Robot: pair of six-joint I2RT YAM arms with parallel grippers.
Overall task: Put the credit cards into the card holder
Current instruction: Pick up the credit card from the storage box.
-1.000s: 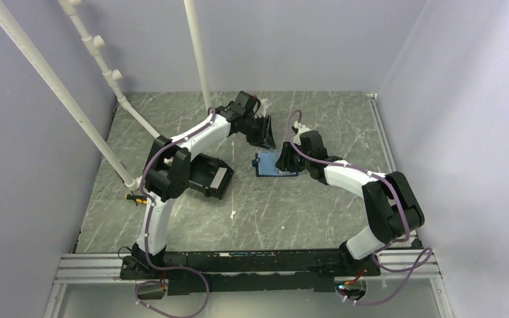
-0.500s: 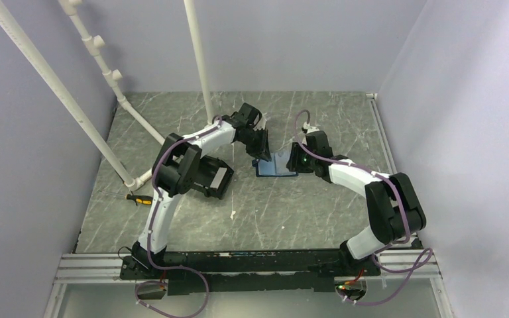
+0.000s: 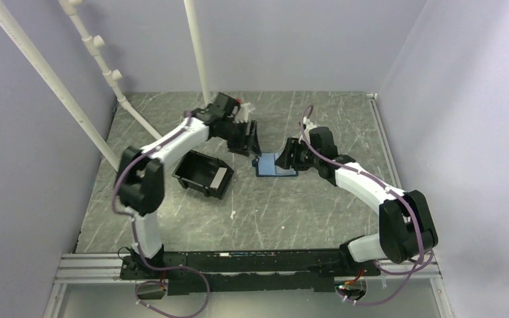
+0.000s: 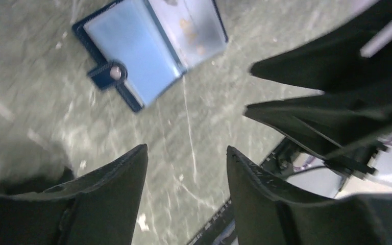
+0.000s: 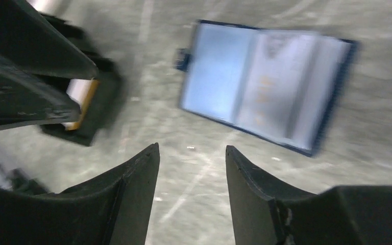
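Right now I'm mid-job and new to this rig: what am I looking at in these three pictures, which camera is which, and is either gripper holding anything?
These are two white robot arms, each ending in a two-finger gripper. The wide picture comes from a fixed camera above and behind them. In it, the left gripper and the right gripper hang close to the card holder, which lies open on the table. A black bin sits to its left. The other two pictures come from a camera on each wrist, looking down past its own black fingers. Both grippers are open and empty. In the right wrist view, something pale with an orange edge shows in the bin, but it is too blurred to call a card.
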